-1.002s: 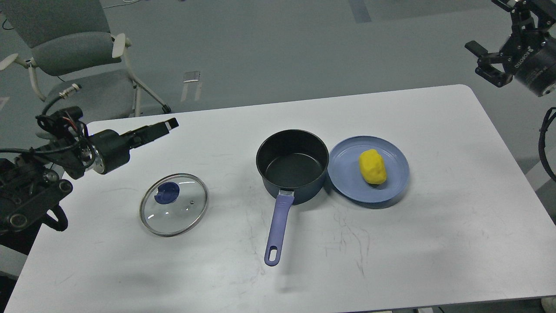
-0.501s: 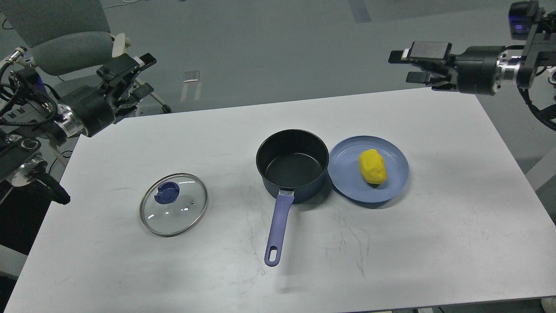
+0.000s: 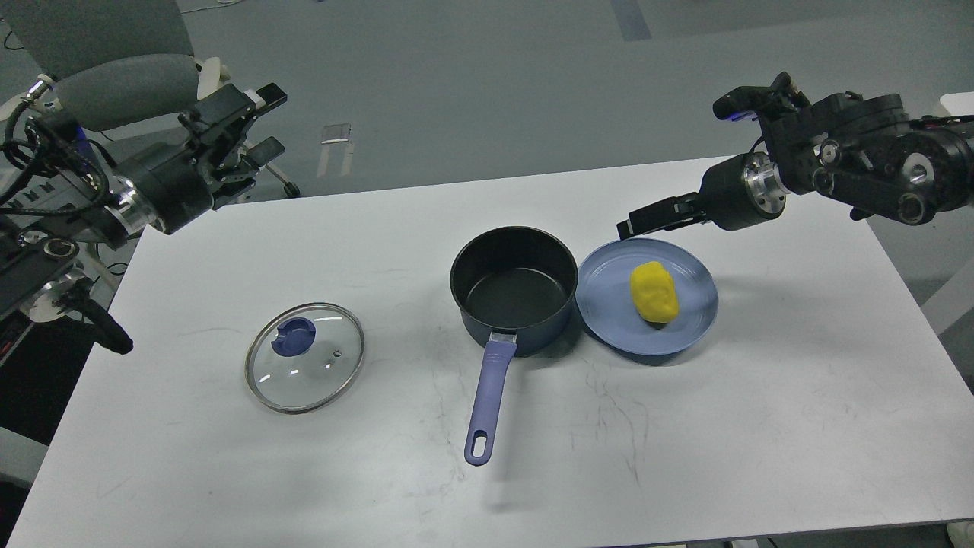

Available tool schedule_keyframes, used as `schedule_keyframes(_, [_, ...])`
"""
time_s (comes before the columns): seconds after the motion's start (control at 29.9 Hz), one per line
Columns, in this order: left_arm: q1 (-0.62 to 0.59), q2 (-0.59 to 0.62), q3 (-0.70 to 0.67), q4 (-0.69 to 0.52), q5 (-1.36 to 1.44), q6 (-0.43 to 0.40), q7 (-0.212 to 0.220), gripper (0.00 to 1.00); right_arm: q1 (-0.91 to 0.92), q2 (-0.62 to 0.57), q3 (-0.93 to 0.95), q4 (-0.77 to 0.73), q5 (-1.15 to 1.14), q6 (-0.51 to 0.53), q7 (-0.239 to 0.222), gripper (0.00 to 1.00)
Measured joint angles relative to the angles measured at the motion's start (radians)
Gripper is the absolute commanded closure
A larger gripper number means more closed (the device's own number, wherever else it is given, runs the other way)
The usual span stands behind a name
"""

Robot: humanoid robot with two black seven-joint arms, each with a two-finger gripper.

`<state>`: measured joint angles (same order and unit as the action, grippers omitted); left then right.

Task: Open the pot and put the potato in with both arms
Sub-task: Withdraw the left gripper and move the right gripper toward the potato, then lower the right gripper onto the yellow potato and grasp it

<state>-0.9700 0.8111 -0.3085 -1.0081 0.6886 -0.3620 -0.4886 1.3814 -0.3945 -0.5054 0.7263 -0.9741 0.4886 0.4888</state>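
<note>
The dark pot stands open and empty at the table's middle, its purple handle pointing toward me. Its glass lid with a blue knob lies flat on the table to the left. The yellow potato lies on a blue plate touching the pot's right side. My left gripper is open and empty, raised beyond the table's back left edge. My right gripper hovers just above the plate's far rim, behind the potato; it is seen side-on, so its fingers cannot be told apart.
The white table has bare surface in front and at the right. A grey chair stands behind the left arm, off the table's back left corner.
My right arm has swung down and left from high at the back right, bringing its gripper to just above the plate's far rim. The left gripper has barely shifted over the last half second.
</note>
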Motion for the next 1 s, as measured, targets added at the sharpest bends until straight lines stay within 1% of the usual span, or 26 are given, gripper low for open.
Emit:
schedule_keyframes(0.3, [0.0,0.003,0.0,-0.007,0.0,0.0,0.0,0.03,-0.002,0.015,-0.084,-0.012,-0.001,0.0,0.0,0.0])
schedule_keyframes(0.84, [0.001,0.003,0.0,-0.009,0.0,0.0,0.0,0.03,-0.05,0.077,-0.123,-0.074,0.0,0.0,0.0,0.0])
schedule_keyframes(1.0, [0.001,0.005,0.0,-0.009,0.0,0.0,0.0,0.03,-0.065,0.1,-0.124,-0.086,0.0,0.0,0.0,0.03])
